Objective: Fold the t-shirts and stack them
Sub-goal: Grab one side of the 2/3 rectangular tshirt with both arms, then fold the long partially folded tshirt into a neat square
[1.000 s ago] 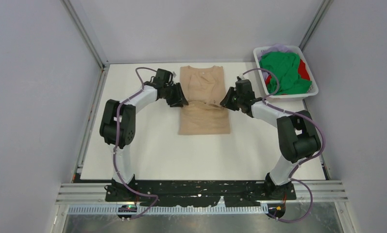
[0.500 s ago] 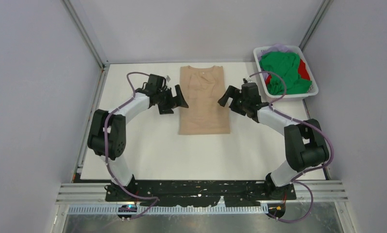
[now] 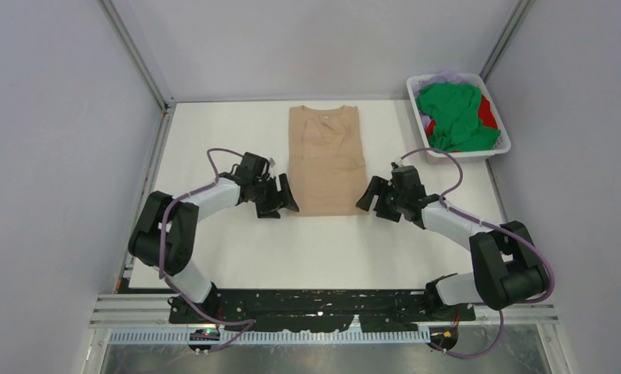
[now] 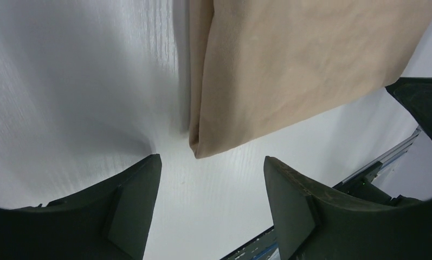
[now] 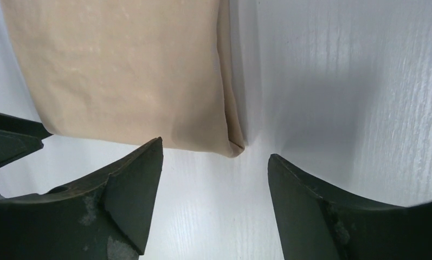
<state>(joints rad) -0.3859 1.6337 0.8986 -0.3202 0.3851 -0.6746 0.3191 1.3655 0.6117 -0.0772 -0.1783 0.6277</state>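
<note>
Beige-tan t-shirt [image 3: 326, 160]: lies flat on the surface, at its middle and toward the far edge; folded in at both long sides into a narrow upright rectangle, collar at the far end, hem at the near end.
Near hem corners: both lie flat on the white top. In each wrist view the folded side edge runs down to a corner just ahead of the gap between that arm's fingers.
Left pincer [image 3: 285, 199]: low over the surface at the shirt's near-left corner, spread wide, nothing between the fingers [image 4: 132, 206]; whether the tips touch the cloth I cannot tell.
Right pincer [image 3: 367, 199]: mirrors it at the near-right corner, likewise spread wide and holding nothing; the corner sits just beyond its tips.
Arms: both reach forward and inward from their bases, elbows bent outward, tips facing each other across the hem.
Surface [image 3: 237, 241]: white with a fine grain.
Basket [image 3: 467, 153]: white slatted plastic, at the far-right corner, well apart from the folded shirt.
Green t-shirt [image 3: 455, 113]: crumpled in the basket, covering most of it.
Red t-shirt [image 3: 488, 111]: shows at the basket's right side, beneath the green.
Lilac cloth [image 3: 446, 76]: a pale strip at the basket's far rim.
</note>
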